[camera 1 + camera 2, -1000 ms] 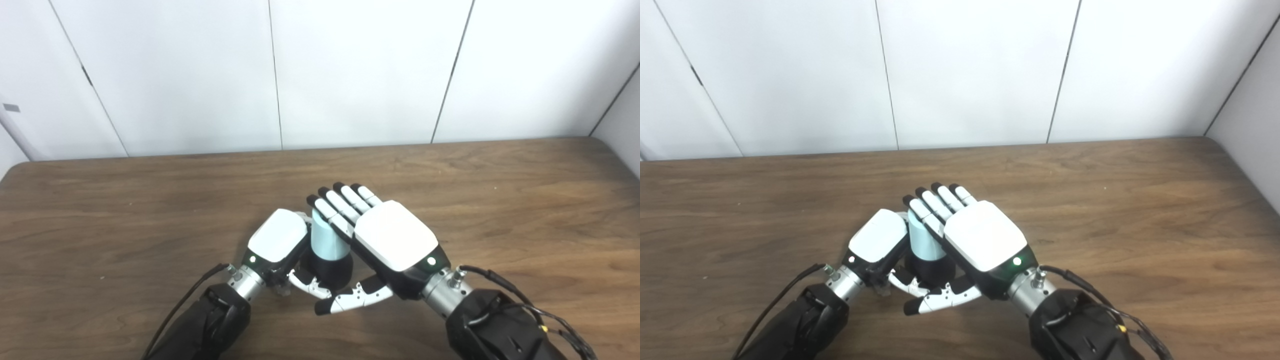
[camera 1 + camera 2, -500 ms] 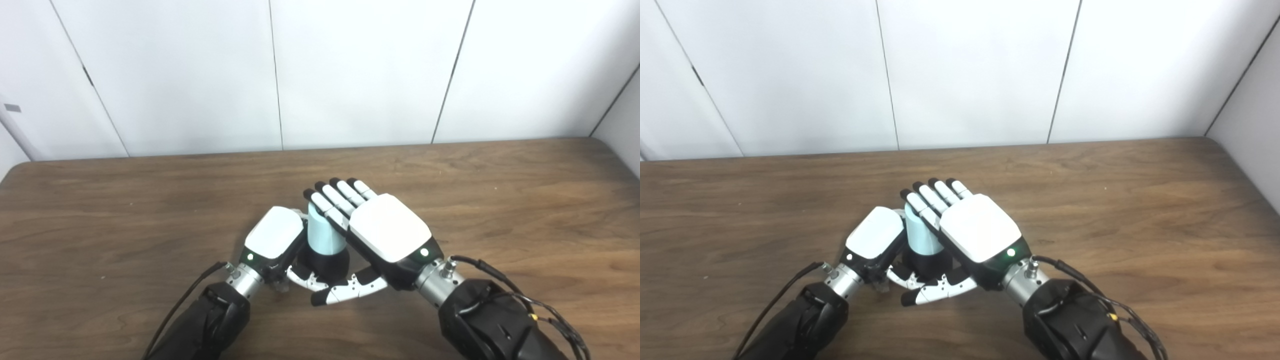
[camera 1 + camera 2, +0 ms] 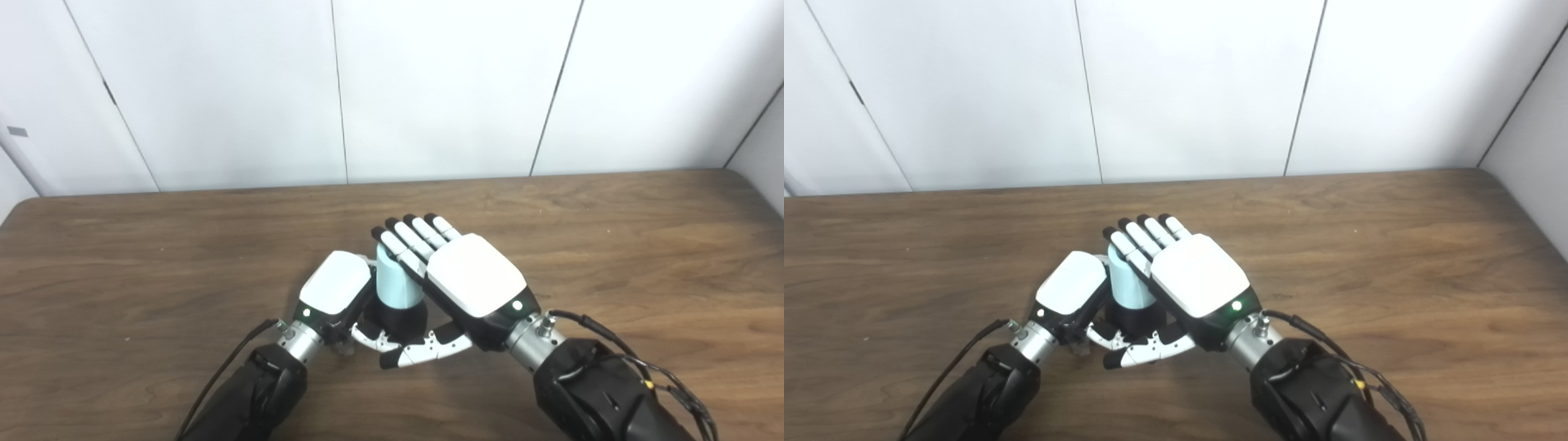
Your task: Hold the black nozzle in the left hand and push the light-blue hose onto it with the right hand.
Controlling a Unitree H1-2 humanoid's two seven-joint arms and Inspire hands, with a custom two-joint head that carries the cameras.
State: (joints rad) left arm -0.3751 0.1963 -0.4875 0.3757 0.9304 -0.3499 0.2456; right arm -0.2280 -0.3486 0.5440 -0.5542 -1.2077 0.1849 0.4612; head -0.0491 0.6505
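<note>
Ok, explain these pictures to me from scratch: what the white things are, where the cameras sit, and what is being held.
Both pictures come from two cameras side by side on a humanoid robot's head, looking down at a wooden table. The white shapes are the backs of its hands. The left robot hand is wrapped around a black nozzle. A light-blue hose stands upright on the nozzle. The right robot hand lies against the hose with fingers stretched out flat, its thumb below by the nozzle. Nothing else shows on the table.
</note>
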